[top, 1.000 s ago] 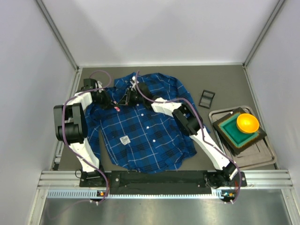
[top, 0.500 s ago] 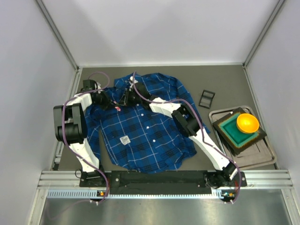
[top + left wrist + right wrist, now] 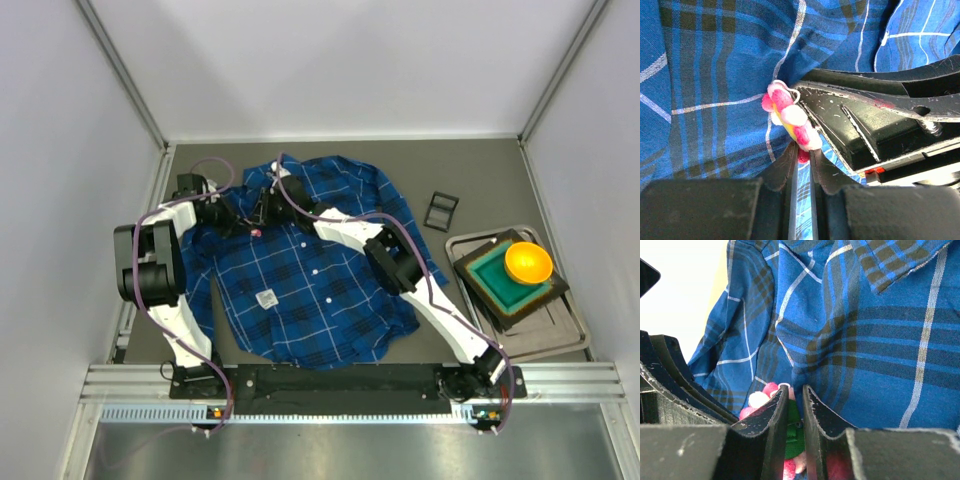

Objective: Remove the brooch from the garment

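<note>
The brooch [image 3: 790,120] is pinned high on the garment [image 3: 310,275], just below the collar and left of the button line in the top view. From the left wrist it shows edge-on, with pink and red beads round a yellowish middle. The right gripper [image 3: 795,390] has its jaws drawn to a narrow slit filled with a green strip and pink beads, so they grip the brooch. In the right wrist view its 2 black fingers hide most of the pin. The left gripper [image 3: 802,153] meets the brooch from the other side with its jaws also narrow and 1 red bead at their tips (whether they pinch the bead, the cloth or nothing cannot be told). From above the brooch is only a pink speck between the 2 grippers, whose tips are too small to read there. The shirt lies spread front up with a white tag [image 3: 266,298] on its lower front, and the right arm covers part of its upper half. It rests on a dark grey tabletop [image 3: 480,170]. To the right lie a small black frame [image 3: 441,211] and a grey tray [image 3: 565,335]. The tray carries a dark square holder with a green inside [image 3: 497,282], and an orange bowl [image 3: 528,262] sits at that holder's corner. Plain white walls close 3 sides, and a metal rail [image 3: 350,385] runs along the near edge.
</note>
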